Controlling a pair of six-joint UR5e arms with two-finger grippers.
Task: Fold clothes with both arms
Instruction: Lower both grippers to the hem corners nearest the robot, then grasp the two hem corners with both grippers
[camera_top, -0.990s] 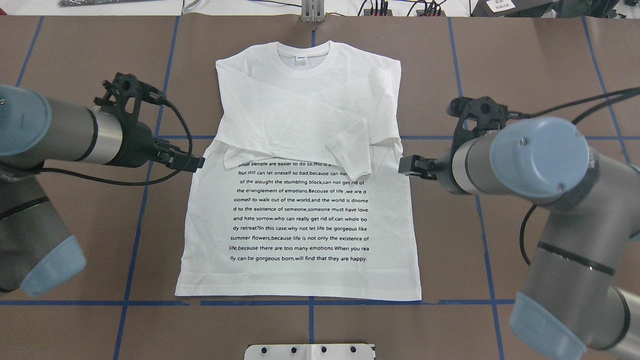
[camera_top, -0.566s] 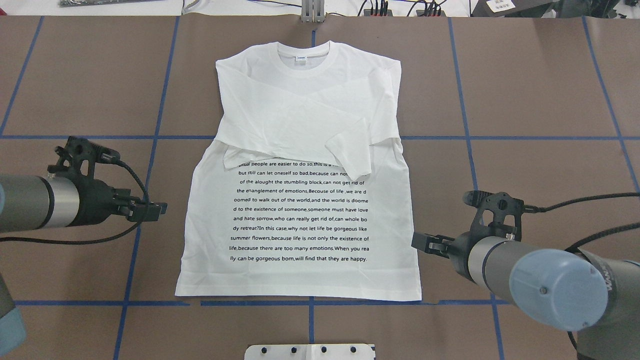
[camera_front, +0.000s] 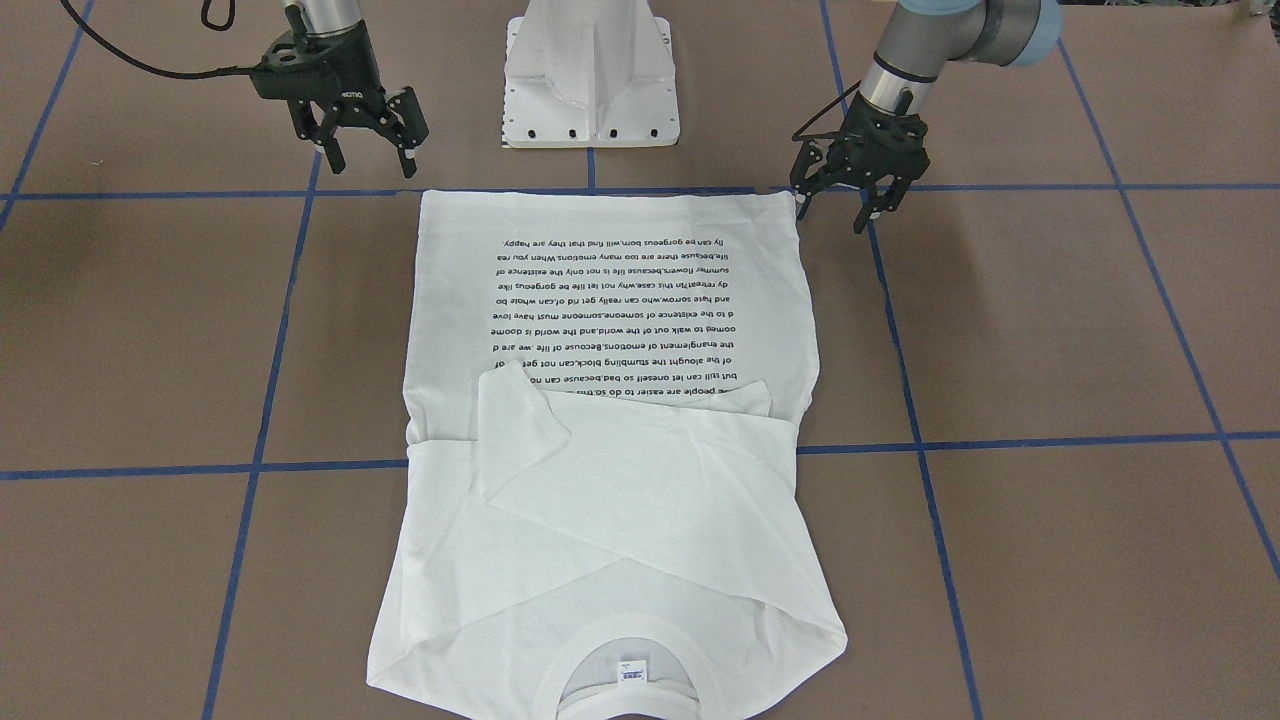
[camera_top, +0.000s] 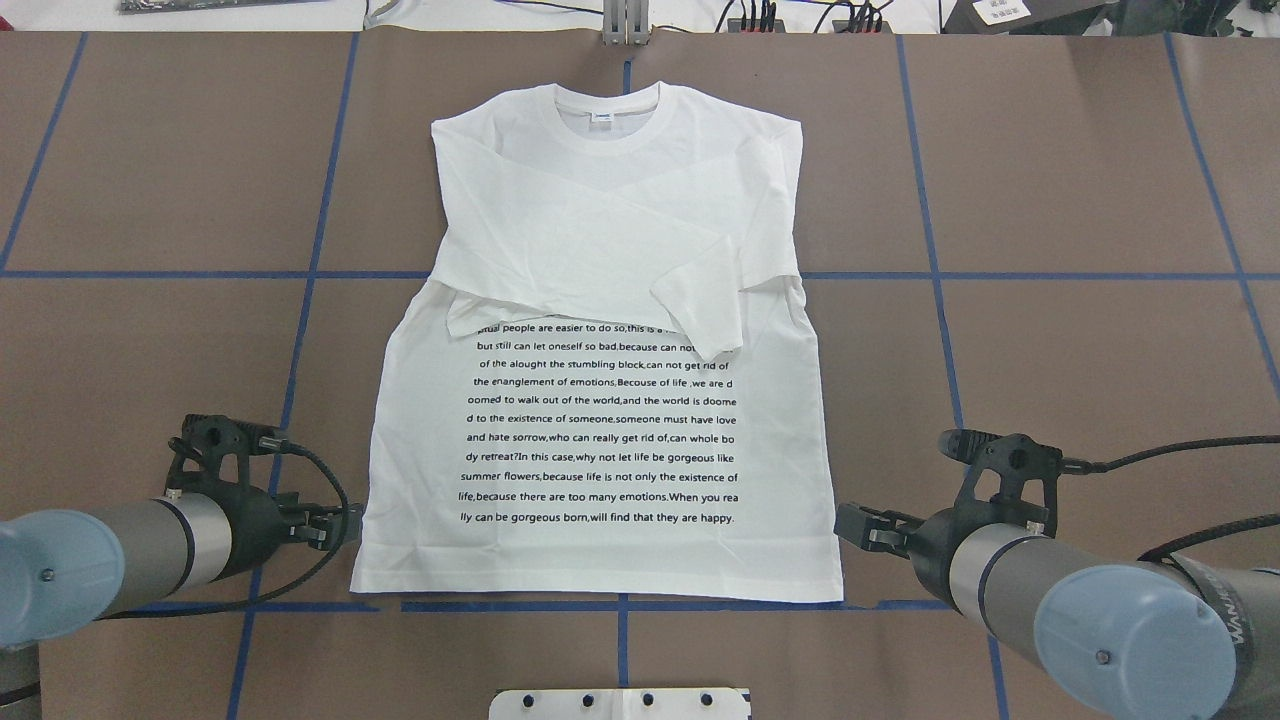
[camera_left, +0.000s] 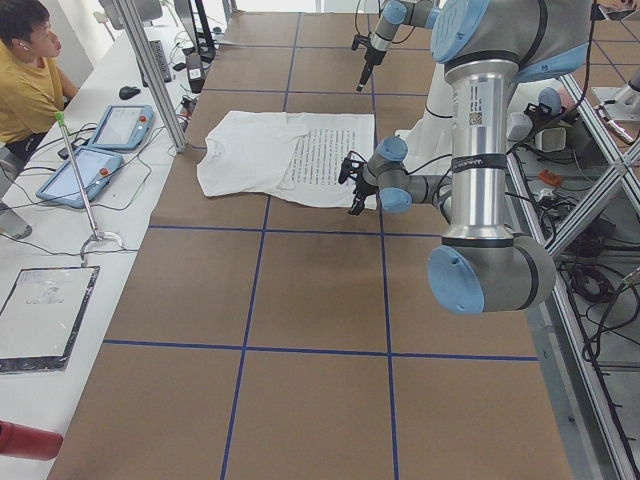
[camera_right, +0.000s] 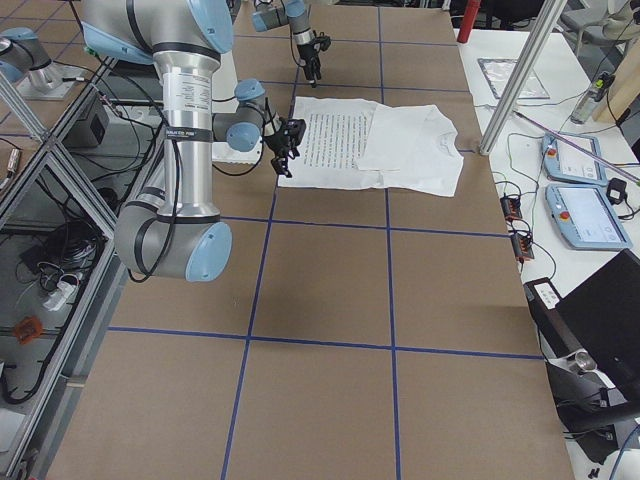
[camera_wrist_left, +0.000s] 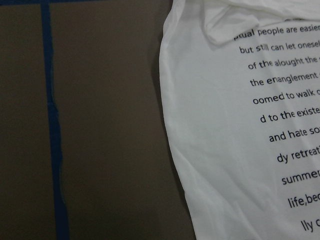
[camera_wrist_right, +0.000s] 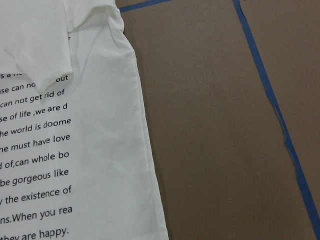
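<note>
The white long-sleeved shirt lies flat on the brown table, text side up, both sleeves crossed over the chest, collar at the far edge. It also shows in the front-facing view. My left gripper is open and empty, just outside the shirt's near left hem corner; it also shows in the front-facing view. My right gripper is open and empty, just outside the near right hem corner; it also shows in the front-facing view. The wrist views show the shirt's side edges.
The white pedestal base stands close behind the shirt's hem. Blue tape lines grid the brown table. An operator sits beyond the collar end beside tablets. A metal post stands past the collar.
Both grippers have moved from beside the shirt's waist back toward me along its sides, down to the near hem corners. The shirt has not moved.
</note>
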